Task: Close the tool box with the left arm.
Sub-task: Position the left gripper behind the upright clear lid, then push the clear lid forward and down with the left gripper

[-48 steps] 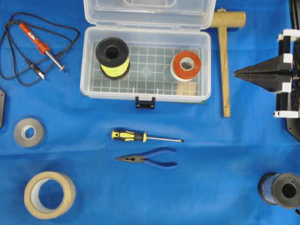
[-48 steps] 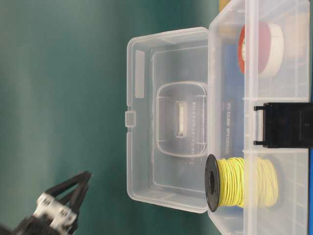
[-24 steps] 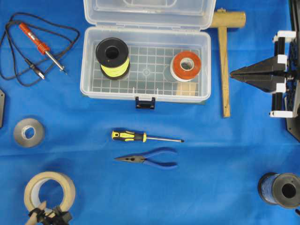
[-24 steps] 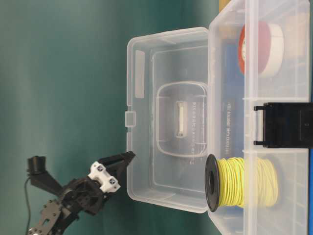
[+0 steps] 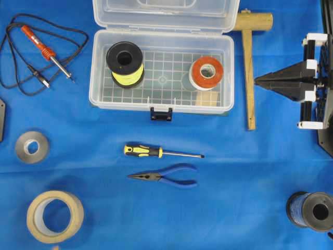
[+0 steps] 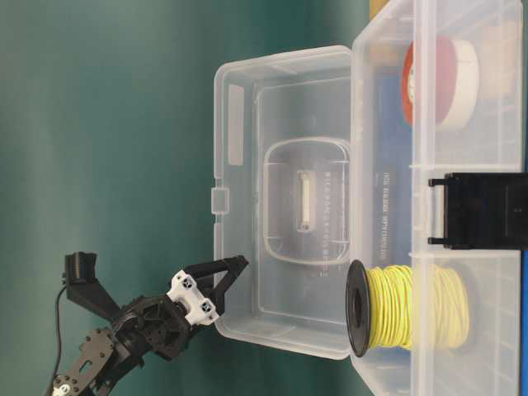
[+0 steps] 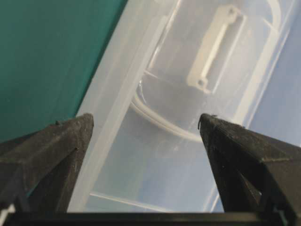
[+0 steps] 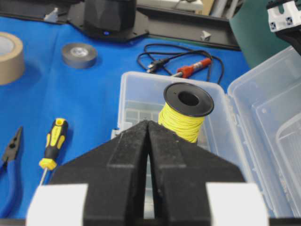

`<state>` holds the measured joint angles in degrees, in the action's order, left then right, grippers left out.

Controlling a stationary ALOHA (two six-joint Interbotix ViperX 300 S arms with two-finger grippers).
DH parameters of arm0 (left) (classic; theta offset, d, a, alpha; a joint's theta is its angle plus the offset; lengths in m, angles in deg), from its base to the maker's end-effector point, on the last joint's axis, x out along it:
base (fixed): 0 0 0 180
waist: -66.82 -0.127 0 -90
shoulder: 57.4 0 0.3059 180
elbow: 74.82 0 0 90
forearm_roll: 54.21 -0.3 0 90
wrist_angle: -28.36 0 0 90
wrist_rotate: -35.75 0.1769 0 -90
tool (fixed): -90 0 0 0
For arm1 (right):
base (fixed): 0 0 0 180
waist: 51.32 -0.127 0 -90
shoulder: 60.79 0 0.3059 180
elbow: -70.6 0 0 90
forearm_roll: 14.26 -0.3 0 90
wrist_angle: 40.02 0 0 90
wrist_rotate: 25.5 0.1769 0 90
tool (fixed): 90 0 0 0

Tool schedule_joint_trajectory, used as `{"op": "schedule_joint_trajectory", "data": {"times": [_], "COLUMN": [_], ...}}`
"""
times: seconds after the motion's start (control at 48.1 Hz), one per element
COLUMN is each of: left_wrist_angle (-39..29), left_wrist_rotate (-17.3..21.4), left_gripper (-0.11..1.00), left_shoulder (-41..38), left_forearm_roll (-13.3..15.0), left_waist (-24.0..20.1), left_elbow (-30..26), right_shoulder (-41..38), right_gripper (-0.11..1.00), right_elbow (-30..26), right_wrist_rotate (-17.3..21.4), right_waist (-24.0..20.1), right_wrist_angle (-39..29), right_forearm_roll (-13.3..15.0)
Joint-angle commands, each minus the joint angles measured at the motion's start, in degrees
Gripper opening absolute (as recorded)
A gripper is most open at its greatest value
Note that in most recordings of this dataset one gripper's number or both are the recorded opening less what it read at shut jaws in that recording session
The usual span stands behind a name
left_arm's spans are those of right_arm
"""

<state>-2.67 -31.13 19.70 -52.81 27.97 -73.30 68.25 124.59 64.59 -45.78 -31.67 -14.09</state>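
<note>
The clear tool box [image 5: 161,107] stands open at the back of the blue table, its lid [image 5: 166,21] upright. It holds a yellow wire spool [image 5: 125,63] and a red tape roll [image 5: 207,73]. Its black latch [image 5: 161,113] hangs at the front. In the table-level view my left gripper [image 6: 235,266] is open, raised at the lid's [image 6: 247,190] free edge on the spool side; I cannot tell whether it touches. In the left wrist view the lid's rim [image 7: 122,103] lies between my left gripper's [image 7: 146,125] open jaws. My right gripper [image 5: 256,80] is shut and empty, right of the box.
A wooden mallet [image 5: 250,67] lies between the box and the right gripper. A soldering iron [image 5: 44,47] is at the back left. A screwdriver [image 5: 156,152] and pliers [image 5: 166,177] lie in front of the box. Grey tape [image 5: 31,147], masking tape [image 5: 54,216] and a blue spool [image 5: 312,211] lie nearer.
My left gripper has come down and moved in toward the lid's free edge, its jaws still open. My right gripper has shifted slightly toward the box. The lid has not moved.
</note>
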Motion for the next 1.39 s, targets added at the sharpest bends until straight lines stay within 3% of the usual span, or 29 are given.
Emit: {"op": "schedule_joint_trajectory", "data": {"times": [0.0, 0.478, 0.79, 1.122, 1.372], "left_wrist_angle": [-2.2, -12.7, -16.3, -16.1, -15.9], "left_wrist_rotate": [-0.2, -3.2, -5.2, -14.1, -16.8], "left_gripper": [0.87, 0.87, 0.87, 0.87, 0.87], "left_shoulder": [2.2, 10.2, 15.0, 19.3, 22.1], "left_forearm_roll": [0.3, 0.2, 0.6, 0.5, 0.6], "left_waist": [2.8, 11.0, 20.0, 28.7, 37.0], "left_elbow": [-0.9, 0.4, 4.6, 10.2, 10.8], "right_shoulder": [-0.4, -0.4, -0.4, -0.4, -0.4], "right_gripper": [0.0, 0.0, 0.0, 0.0, 0.0], "right_elbow": [-0.7, -0.7, -0.6, -0.7, -0.7], "right_wrist_rotate": [0.2, 0.2, 0.2, 0.2, 0.2], "right_waist": [0.1, 0.1, 0.1, 0.1, 0.2], "right_wrist_angle": [0.4, 0.4, 0.4, 0.4, 0.5], "right_forearm_roll": [0.0, -0.1, 0.0, -0.1, -0.1]}}
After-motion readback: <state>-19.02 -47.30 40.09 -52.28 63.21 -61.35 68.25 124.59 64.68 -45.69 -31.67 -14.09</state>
